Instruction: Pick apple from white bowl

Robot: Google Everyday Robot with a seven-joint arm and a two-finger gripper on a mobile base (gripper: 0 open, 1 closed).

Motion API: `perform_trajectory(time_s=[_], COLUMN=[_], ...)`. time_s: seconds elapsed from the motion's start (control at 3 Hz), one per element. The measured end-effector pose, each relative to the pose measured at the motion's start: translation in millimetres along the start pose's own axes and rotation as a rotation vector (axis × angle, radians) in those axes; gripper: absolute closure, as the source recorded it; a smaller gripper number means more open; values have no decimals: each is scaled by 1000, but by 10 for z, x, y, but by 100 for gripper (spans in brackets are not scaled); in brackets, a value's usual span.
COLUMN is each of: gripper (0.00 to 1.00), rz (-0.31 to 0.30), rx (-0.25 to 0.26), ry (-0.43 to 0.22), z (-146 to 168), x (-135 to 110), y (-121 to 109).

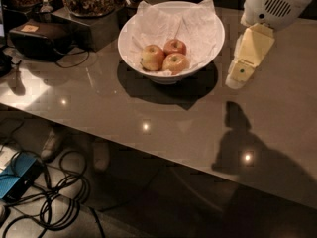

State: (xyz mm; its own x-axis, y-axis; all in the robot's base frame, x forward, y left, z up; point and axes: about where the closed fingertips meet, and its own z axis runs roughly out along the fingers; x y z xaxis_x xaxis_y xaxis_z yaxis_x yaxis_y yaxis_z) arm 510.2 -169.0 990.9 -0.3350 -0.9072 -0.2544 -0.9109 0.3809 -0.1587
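The white bowl (130,53) stands on the grey table, lined with crumpled white paper, and holds three apples. The apple (176,63), golden-yellow with an orange-red blush, lies at the front right of the bowl. A paler yellow apple (152,57) lies to its left and a smaller, redder apple (175,46) lies behind it. My gripper (237,77), cream-coloured and pointing down, hangs above the table just right of the bowl's rim, apart from the bowl and the apples. Its shadow falls on the table below it.
A black device (37,37) with a cable sits at the table's left. Dark containers of snacks (94,1) stand behind the bowl. The table's front edge (148,157) runs diagonally. Below it, black cables (54,197) and a blue box (17,175) lie on the floor.
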Motion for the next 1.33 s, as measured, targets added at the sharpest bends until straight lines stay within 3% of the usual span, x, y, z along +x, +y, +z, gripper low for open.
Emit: perform_trajectory(time_s=[0.67,1.0,1.33], gripper=[0,16,21], rz=[26,42,68], rx=[-20,-27,-45], ry=[-27,-28,-32], z=[69,164,318], x=[-536,-781,-947], y=[-229,-358,-494])
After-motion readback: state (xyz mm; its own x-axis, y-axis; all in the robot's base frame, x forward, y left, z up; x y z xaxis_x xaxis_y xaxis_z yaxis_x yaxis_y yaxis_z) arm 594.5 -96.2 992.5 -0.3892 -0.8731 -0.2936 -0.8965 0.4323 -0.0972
